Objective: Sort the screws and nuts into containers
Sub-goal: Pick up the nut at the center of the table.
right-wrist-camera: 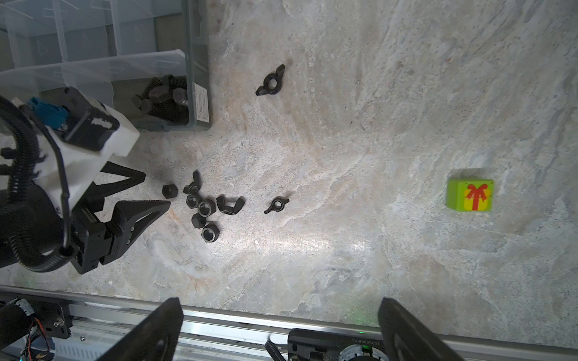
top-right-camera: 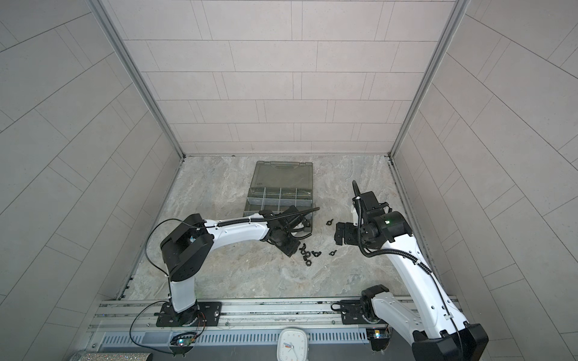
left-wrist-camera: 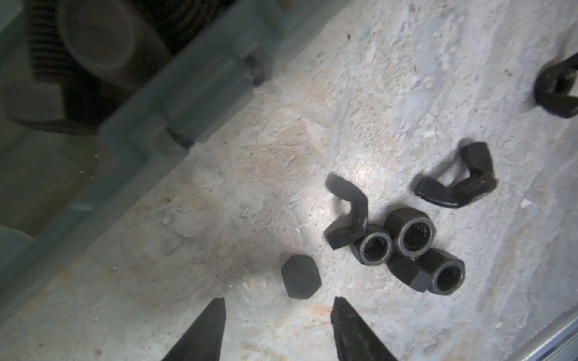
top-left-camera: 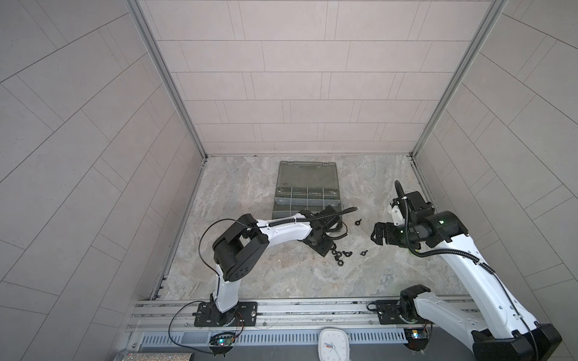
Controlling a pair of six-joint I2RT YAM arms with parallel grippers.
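Several black hex nuts (right-wrist-camera: 203, 208) and wing nuts lie in a loose heap (top-left-camera: 339, 252) (top-right-camera: 306, 250) (left-wrist-camera: 409, 231) in front of the olive-grey case. Two more wing nuts (right-wrist-camera: 271, 82) (right-wrist-camera: 276, 204) lie apart from it. My left gripper (left-wrist-camera: 278, 301) (right-wrist-camera: 156, 189) (top-left-camera: 327, 250) is low over the table, open, nothing between its fingers. Just past its tips sits a solid black hex-headed piece (left-wrist-camera: 301, 277) (right-wrist-camera: 169, 190). Screws (right-wrist-camera: 165, 100) lie piled in a near corner compartment of the containers (top-left-camera: 308, 197) (top-right-camera: 281, 197). My right gripper (right-wrist-camera: 280, 301) (top-left-camera: 375, 236) hangs wide open and empty, right of the heap.
The case lid (top-left-camera: 306, 173) lies flat towards the back wall. A green cube with a red gift picture (right-wrist-camera: 469, 195) stands on the marble. The metal rail (top-left-camera: 297, 309) runs along the table's front edge, with a white clock (top-left-camera: 333, 343) below it.
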